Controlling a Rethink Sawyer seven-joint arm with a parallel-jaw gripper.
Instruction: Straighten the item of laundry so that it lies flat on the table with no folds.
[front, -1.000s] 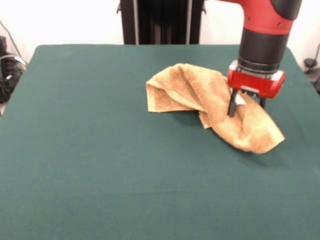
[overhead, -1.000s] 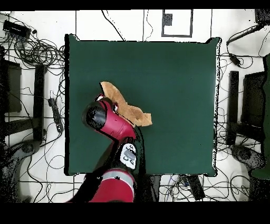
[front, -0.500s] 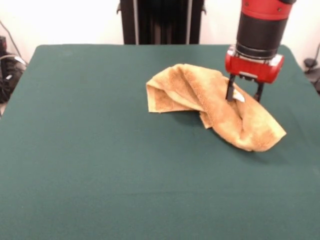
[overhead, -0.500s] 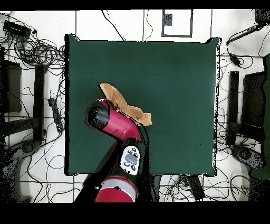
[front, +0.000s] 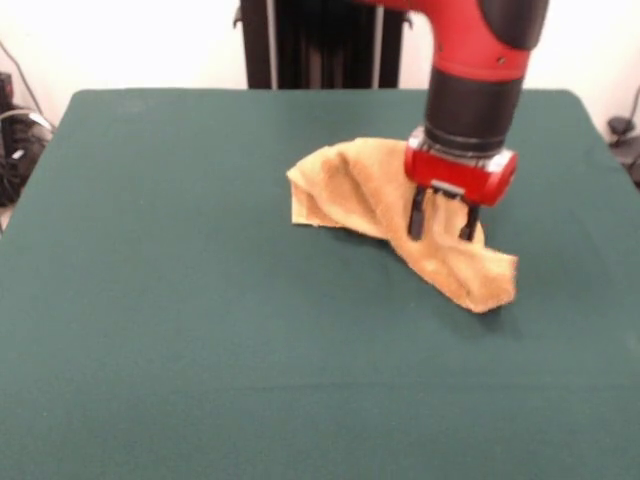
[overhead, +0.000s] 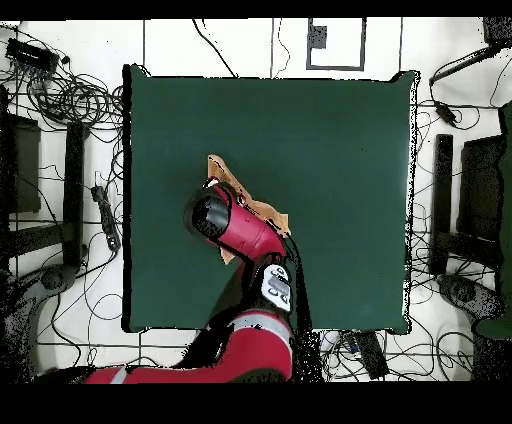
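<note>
The orange-tan towel (front: 350, 185) lies crumpled in folds right of the middle of the dark green table (front: 180, 320). My gripper (front: 441, 222) points straight down over the towel's right part. Its two black fingers (front: 415, 217) press into the cloth with a raised fold of towel between them. The towel's right end (front: 490, 280) trails toward the front right. In the overhead view the red arm (overhead: 235, 230) covers the gripper and most of the towel; only a strip along the arm and the towel's tips (overhead: 220, 172) show on the table (overhead: 330, 150).
The black pedestal (front: 320, 40) stands behind the table's far edge. Cables and equipment (overhead: 60, 95) surround the table on the floor. The towel sits toward the robot's side of the table, with wide green cloth around it.
The gripper rose a little, then moved left in the front view and came down. The towel's right end has drawn left with it and the cloth has bunched up under the fingers.
</note>
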